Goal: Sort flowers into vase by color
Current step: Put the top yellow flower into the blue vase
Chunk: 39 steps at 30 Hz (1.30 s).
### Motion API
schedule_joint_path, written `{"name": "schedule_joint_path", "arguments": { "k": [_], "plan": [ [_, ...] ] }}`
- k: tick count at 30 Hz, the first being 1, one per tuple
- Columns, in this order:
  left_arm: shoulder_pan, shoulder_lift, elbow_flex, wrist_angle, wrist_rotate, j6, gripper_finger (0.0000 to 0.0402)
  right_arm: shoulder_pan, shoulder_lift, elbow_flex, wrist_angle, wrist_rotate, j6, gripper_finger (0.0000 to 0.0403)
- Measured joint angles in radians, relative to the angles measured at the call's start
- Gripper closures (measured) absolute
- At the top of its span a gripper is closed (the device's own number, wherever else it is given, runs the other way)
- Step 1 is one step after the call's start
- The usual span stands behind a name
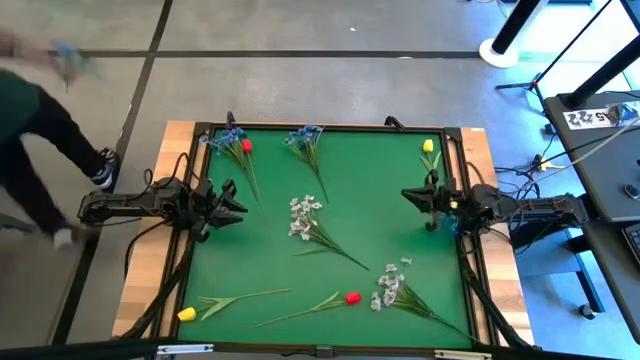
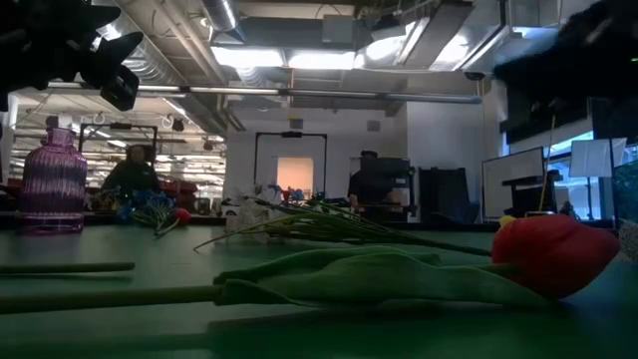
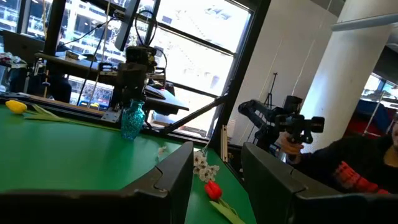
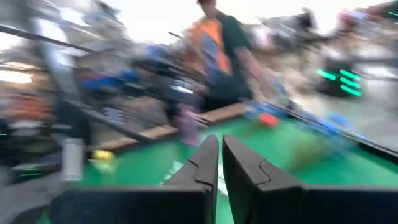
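Note:
Flowers lie flat on the green mat (image 1: 270, 260). Two blue sprigs (image 1: 232, 140) (image 1: 305, 140) and a red bud (image 1: 246, 146) are at the far edge, with a yellow bud (image 1: 428, 146) at far right. Two white sprigs (image 1: 305, 215) (image 1: 392, 285) lie mid-table and near right. A red tulip (image 1: 352, 297) and a yellow tulip (image 1: 187, 313) lie near the front edge. A purple vase (image 2: 52, 184) and a teal vase (image 3: 132, 119) stand at the table's sides. My left gripper (image 1: 232, 203) (image 3: 216, 155) hovers open at the left edge. My right gripper (image 1: 408, 194) (image 4: 220, 140) hovers shut at the right edge.
A raised black frame (image 1: 160, 250) borders the mat. One person (image 1: 30, 130) walks beside the table's left side, and another person (image 3: 360, 168) shows beyond its front edge. Dark equipment stands (image 1: 600, 130) are off to the right. The mat's middle holds only the loose flowers.

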Motion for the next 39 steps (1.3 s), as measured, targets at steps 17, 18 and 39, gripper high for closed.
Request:
{"name": "schedule_joint_path", "arguments": {
  "k": [17,18,39],
  "plan": [
    [0.000,0.000,0.000,0.000,0.000,0.000,0.0269,-0.342,0.893,0.788,-1.010,0.308,0.207,0.0202],
    [0.000,0.000,0.000,0.000,0.000,0.000,0.0269,-0.387,0.926,0.804,-1.037,0.269,0.202,0.0186],
    [0.000,0.000,0.000,-0.003,0.000,0.000,0.0269,-0.925,1.287,0.739,-0.978,0.088,0.255,0.0172]
  ]
}}
